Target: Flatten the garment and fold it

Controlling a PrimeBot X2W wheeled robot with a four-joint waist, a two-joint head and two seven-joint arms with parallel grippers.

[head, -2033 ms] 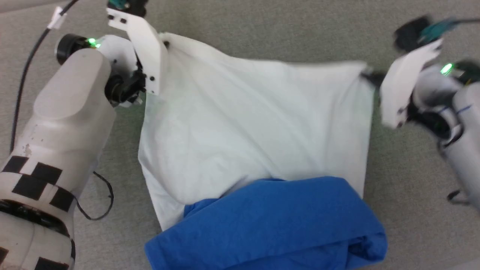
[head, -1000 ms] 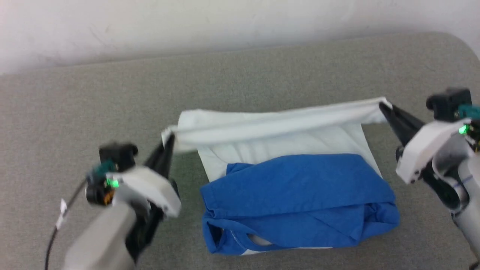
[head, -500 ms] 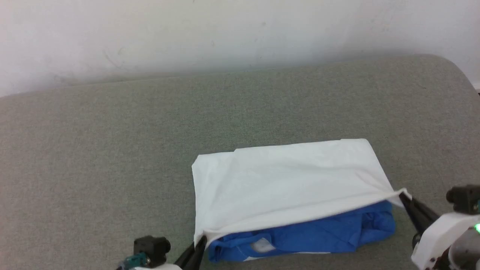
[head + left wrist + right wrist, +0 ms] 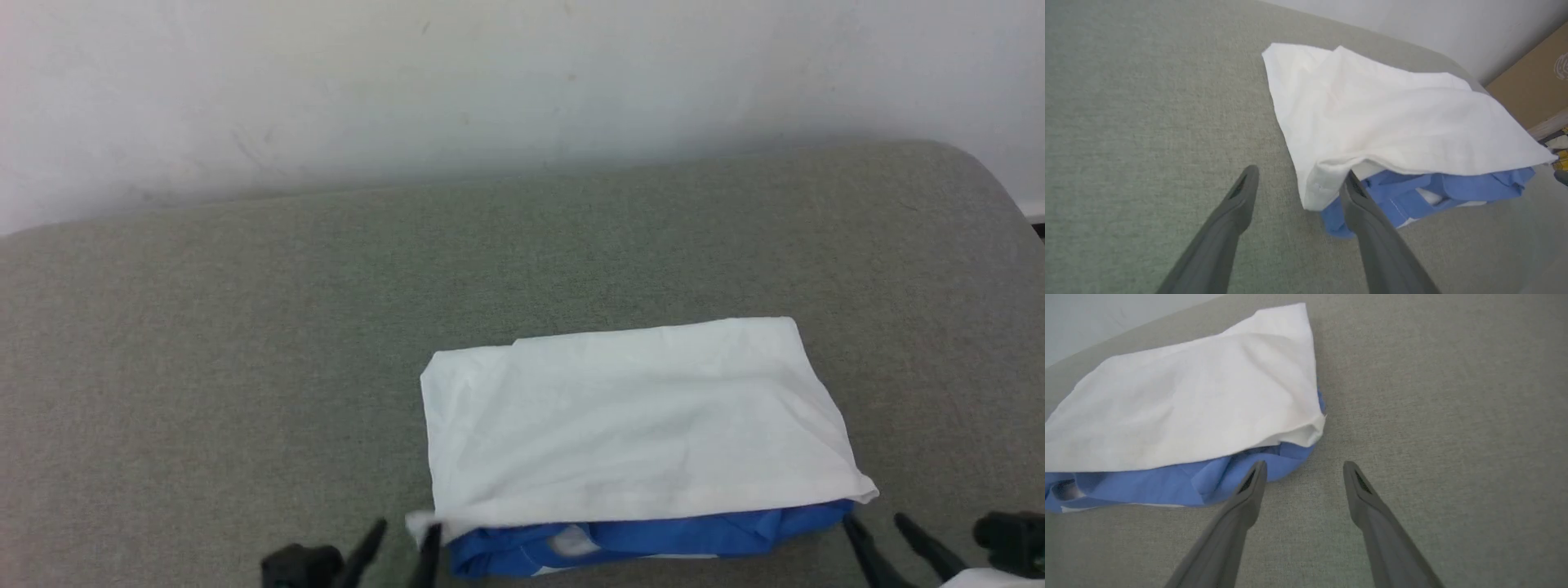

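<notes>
Nearest us, the left pincer (image 4: 1300,177): fingers apart, gripping nothing. Its inner finger sits right at the garment's (image 4: 629,408) near-left white corner; we can't tell if it touches. The right pincer (image 4: 1304,467) is also apart and empty, one fingertip just beside the blue layer (image 4: 1147,486) at the near-right corner.

The garment lies on the surface (image 4: 245,367) just ahead of both pincers, folded into a rough rectangle. The white layer (image 4: 1392,118) is on top, with blue bunched under it and poking out along the near edge.

We judge the fold-over is laid, so the step in hand is getting clear and tidying. To do it well, lift both pincers up first, then back. No sideways sweep, or a finger hooks the loose white hem and peels the layer open. The left side needs most care — the corner overhangs there.

Then we'd square the near edge: the blue sticks out past the white and looks lumpy. Nudging it under from the ends inward should help. The white top has soft creases toward the right, so smooth from the middle outward with light contact — we expect the cloth to slide on itself.

The far edge looks straight enough, with a small step at far-left. Beyond it is more surface, then the wall (image 4: 490,82).
</notes>
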